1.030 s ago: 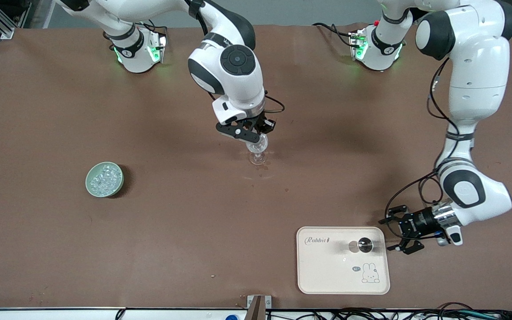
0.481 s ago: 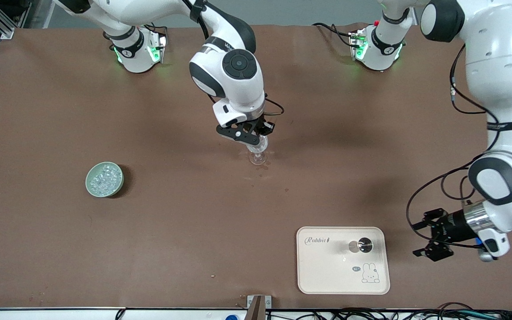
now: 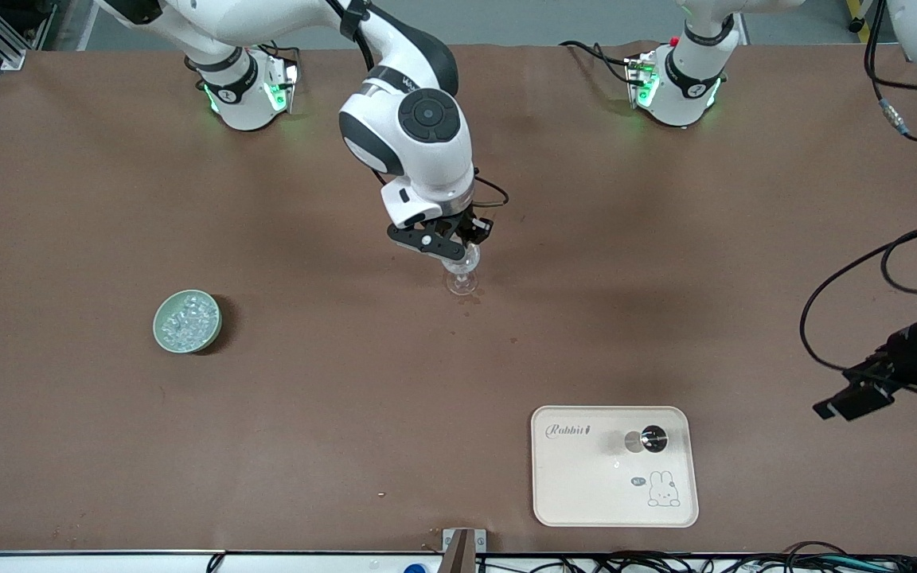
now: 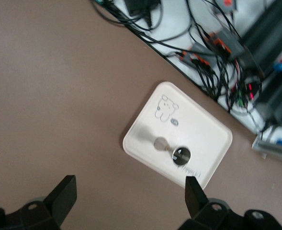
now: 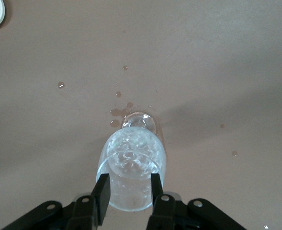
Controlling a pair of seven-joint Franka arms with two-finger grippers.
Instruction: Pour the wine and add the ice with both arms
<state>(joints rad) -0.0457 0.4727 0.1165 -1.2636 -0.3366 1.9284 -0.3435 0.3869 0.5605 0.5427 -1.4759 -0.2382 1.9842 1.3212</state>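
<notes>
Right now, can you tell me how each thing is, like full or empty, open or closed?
wine glass: upright, ice inside
green bowl: full of ice cubes
tray: holds one small round metal thing
right gripper: over the glass rim, slightly open
left gripper: open, empty

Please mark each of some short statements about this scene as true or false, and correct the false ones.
1. The wine glass stands upright on the table. True.
2. The right gripper is over the green bowl. False: it is over the wine glass, one finger inside the rim and one outside.
3. The green bowl holds ice cubes. True.
4. The left gripper grips the small metal object on the white tray. False: its fingers are open and hold nothing, off toward the left arm's end of the table.
5. The wine glass is empty. False: glinting ice lies inside it.
6. Wet drops lie on the table beside the glass. True.
</notes>
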